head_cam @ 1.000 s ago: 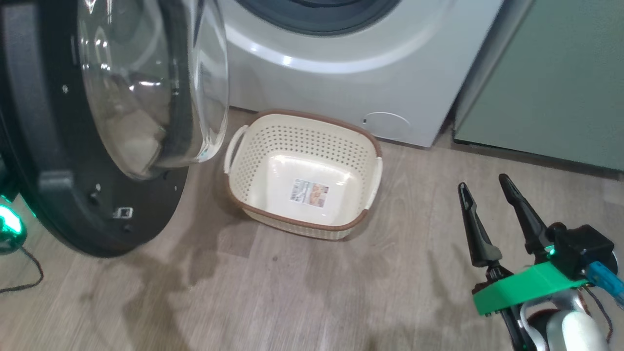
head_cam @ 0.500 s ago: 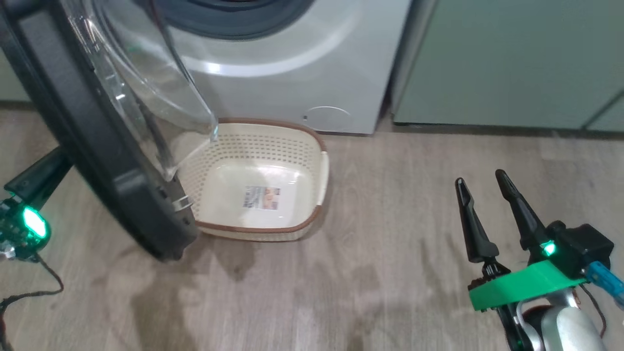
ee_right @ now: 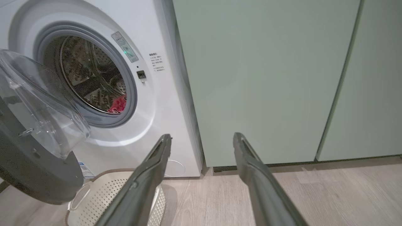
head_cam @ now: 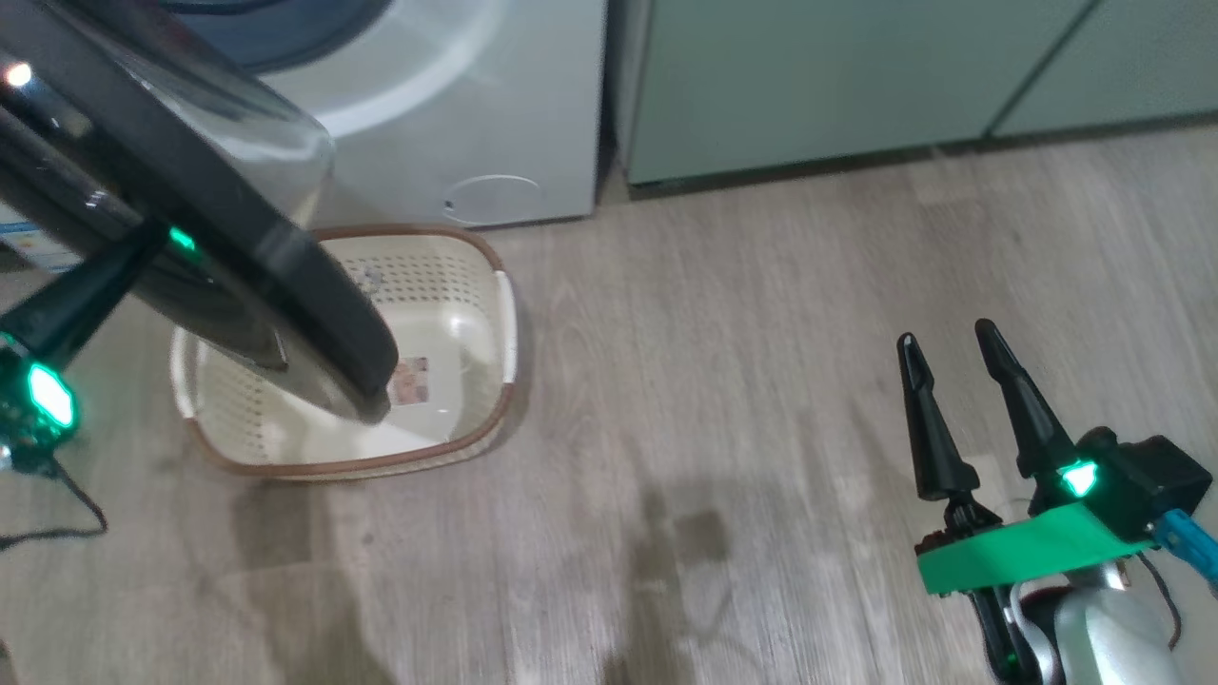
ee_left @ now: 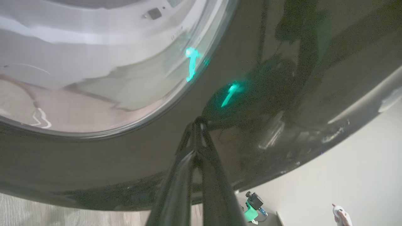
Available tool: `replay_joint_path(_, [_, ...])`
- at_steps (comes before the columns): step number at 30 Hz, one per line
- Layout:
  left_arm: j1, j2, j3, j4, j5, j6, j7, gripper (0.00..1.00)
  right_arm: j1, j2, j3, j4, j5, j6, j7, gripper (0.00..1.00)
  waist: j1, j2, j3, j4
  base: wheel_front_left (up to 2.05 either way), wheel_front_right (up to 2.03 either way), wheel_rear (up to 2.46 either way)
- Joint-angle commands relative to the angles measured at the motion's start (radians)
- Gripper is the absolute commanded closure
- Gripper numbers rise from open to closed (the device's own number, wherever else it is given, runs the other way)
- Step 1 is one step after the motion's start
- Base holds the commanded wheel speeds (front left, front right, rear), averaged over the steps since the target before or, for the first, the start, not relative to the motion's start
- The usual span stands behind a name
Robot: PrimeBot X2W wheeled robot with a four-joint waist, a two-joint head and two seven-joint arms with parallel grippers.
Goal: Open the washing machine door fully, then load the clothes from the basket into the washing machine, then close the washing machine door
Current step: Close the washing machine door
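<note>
The washing machine [ee_right: 157, 103] has the washing machine door [ee_right: 37, 131] standing open at the left, with its clear bowl turned toward the drum. The red clothes [ee_right: 117, 103] lie at the drum's lower edge. The basket [ee_right: 97, 194] sits on the wood floor [ee_right: 314, 194] below the door, and the right gripper [ee_right: 201, 136] holds its jaws wide apart, pointing at the pale green cabinets [ee_right: 267, 78].

R claw [head_cam: 945, 335]: blk fingers [head_cam: 934, 433], green bracket [head_cam: 1028, 552], LED [head_cam: 1078, 478]

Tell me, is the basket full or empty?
Looks empty: the basket shows bare floor and label; the clothes lie inside the washing machine.
</note>
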Motion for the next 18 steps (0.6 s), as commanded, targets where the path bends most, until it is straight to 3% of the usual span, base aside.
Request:
replay_joint_path(1, [-0.061, 0.056, 0.026, -0.04, 0.006, 0.004, 0.011, 1.0, -0.035, -0.009, 0.02, -0.027, 0.007, 0.0, -0.012, 0.0, 0.0, 0.0, 0.038, -0.044, 0.0, 0.0, 0.0])
replay_joint_path(18, [-0.311, 0.119, -0.019, 0.009, 0.032, 0.071, 0.015, 1.0, -0.085, -0.009, 0.064, -0.007, 0.042, 0.0, -0.056, 0.0, 0.0, 0.0, 0.187, -0.17, 0.0, 0.0, 0.0])
